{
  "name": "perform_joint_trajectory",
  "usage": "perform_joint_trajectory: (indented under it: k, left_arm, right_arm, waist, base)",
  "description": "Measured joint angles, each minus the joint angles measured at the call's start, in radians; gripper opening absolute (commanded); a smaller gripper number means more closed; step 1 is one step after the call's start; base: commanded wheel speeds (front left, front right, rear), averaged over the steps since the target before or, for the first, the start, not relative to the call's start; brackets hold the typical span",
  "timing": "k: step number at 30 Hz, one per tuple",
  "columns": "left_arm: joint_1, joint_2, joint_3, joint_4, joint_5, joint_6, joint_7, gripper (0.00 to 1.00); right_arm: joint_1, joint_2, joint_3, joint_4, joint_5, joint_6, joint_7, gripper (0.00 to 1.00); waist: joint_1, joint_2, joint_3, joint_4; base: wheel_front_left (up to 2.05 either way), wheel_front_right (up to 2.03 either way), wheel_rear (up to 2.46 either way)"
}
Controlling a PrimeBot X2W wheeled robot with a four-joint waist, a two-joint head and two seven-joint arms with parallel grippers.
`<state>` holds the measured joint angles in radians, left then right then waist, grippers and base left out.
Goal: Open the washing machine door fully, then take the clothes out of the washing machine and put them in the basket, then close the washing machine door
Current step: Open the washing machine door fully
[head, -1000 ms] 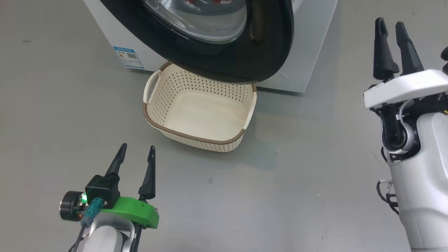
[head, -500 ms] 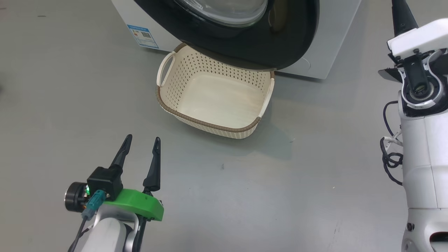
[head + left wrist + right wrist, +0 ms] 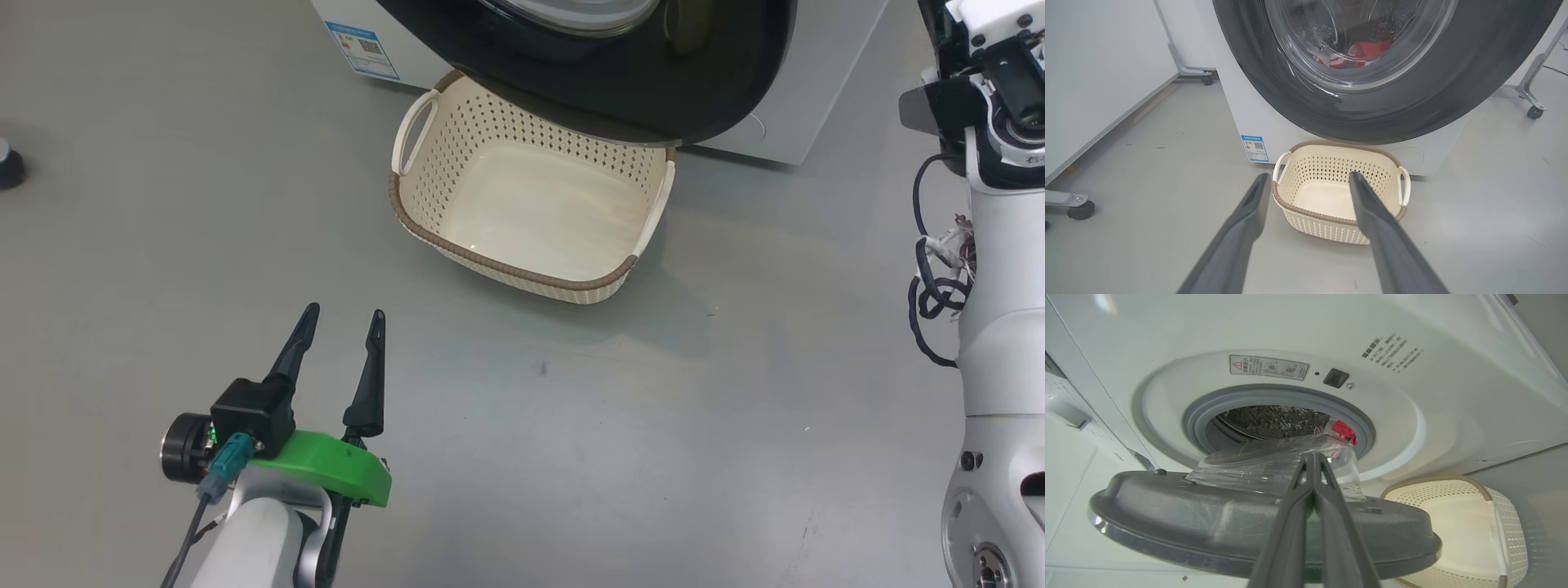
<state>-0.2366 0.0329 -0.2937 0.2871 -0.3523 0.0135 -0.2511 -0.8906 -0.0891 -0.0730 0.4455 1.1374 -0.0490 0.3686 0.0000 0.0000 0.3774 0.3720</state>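
We take the step in hand to be the first one, swinging the door [image 3: 1216,514] fully open. It stands partly open, its grey inner face and glass bowl turned up toward the right wrist view. The right claw [image 3: 1311,456] lies on that inner side, its two fingers pressed together with nothing between them; we cannot tell whether they touch the door. To do this well, we would push with the closed fingers on the grey inner rim rather than the glass. We would follow the door's arc steadily until it stops, so the fingers do not slip off the edge. The clothes [image 3: 1342,428] sit in the drum near the mouth of the washer [image 3: 1412,375], a red patch behind the bowl, and the half-open door blocks the way to them. The basket [image 3: 506,265] is empty on the floor just in front of the washer. In the head view its far edge is tucked under the door (the door seems to pass above it, though we cannot be sure of the clearance). The left claw [image 3: 344,312] hovers low over the floor, fingers spread and empty, well apart from the basket. A blue label [image 3: 363,49] marks the washer's lower corner, and a castor [image 3: 1079,208] stands off to one side, clear of the door's swing.
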Motion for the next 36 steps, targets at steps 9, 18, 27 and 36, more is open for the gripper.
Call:
perform_joint_trajectory:
  k: [9, 18, 27, 36]
  left_arm:
    - [-0.01, -0.001, -0.005, 0.007, -0.014, 0.008, 0.0, 1.0]
    - [-0.013, -0.001, -0.005, 0.01, -0.026, 0.013, 0.0, 1.0]
    - [-0.022, -0.002, -0.022, 0.011, -0.027, 0.017, 0.0, 1.0]
    - [-0.034, -0.003, -0.041, 0.011, -0.035, 0.018, 0.0, 1.0]
  right_arm:
    - [-0.071, 0.006, -0.016, 0.07, 0.07, -0.035, 0.077, 0.0]
    - [-0.12, 0.012, -0.053, 0.136, 0.17, -0.059, 0.139, 0.0]
    - [-0.158, 0.015, -0.06, 0.204, 0.237, -0.069, 0.2, 0.0]
    - [-0.17, 0.011, -0.049, 0.269, 0.278, -0.07, 0.244, 0.0]
  waist:
    - [0.0, 0.0, 0.012, 0.015]
    - [0.0, 0.0, 0.019, 0.025]
    - [0.0, 0.0, 0.029, 0.034]
    - [0.0, 0.0, 0.035, 0.042]
  base:
    - [0.0, 0.0, 0.0]
    - [0.0, 0.0, 0.0]
    - [0.0, 0.0, 0.0]
    - [0.0, 0.0, 0.0]
